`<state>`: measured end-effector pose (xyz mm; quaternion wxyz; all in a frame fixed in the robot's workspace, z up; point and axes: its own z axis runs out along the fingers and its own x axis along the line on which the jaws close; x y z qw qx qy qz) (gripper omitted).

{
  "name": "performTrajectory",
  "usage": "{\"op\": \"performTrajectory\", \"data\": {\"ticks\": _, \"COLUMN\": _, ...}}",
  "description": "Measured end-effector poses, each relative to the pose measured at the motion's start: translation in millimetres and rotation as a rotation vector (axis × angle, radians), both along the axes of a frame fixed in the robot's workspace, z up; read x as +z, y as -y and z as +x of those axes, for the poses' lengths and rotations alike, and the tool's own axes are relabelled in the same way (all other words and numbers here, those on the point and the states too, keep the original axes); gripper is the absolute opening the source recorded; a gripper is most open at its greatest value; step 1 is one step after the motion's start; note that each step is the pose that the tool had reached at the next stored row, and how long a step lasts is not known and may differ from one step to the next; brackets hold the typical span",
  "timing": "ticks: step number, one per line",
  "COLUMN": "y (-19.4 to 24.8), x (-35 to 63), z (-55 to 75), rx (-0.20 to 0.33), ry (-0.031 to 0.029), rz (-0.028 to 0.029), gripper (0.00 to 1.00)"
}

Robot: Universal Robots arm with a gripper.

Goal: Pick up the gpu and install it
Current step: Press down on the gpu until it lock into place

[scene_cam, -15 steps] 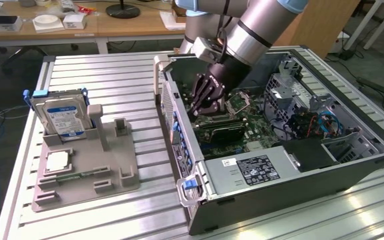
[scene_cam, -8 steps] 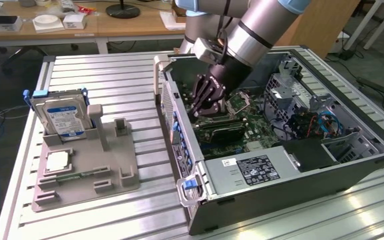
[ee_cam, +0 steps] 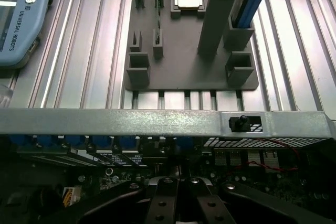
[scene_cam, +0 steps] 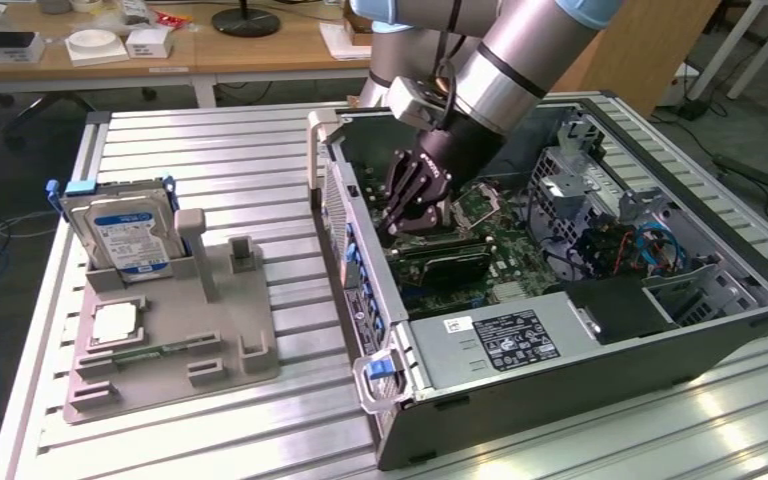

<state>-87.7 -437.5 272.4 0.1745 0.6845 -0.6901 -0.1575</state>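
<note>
Inside case (scene_cam: pixel 704 330), gripper (scene_cam: pixel 404 225) (closed)

Open computer case (scene_cam: pixel 544 370) lying on slatted aluminium table (scene_cam: pixel 211 150), motherboard (scene_cam: pixel 491 245) exposed inside, grey parts holder (scene_cam: pixel 171 350) just beside case, hard drive (scene_cam: pixel 124 235) upright in holder, processor chip (scene_cam: pixel 115 325) flat on holder, wooden desk (scene_cam: pixel 224 50) behind, teach pendant (ee_cam: pixel 21 19) on table.

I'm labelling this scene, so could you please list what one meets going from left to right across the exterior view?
Hard drive standing in the grey holder tray → the tray's empty upright slot → open computer case with the gripper inside, fingers shut over the motherboard.
</note>
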Motion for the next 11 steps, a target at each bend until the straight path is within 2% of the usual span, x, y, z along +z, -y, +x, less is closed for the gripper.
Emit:
{"op": "performTrajectory", "data": {"ticks": 7, "y": -0.5, "x": -3.7, "z": 0.3, "rx": 0.000, "ry": -0.0001, "rz": -0.0007, "gripper": 0.10}}
{"op": "performTrajectory", "data": {"ticks": 11, "y": -0.5, "x": -4.0, "z": 0.6, "rx": 0.000, "ry": -0.0054, "rz": -0.0006, "gripper": 0.10}}
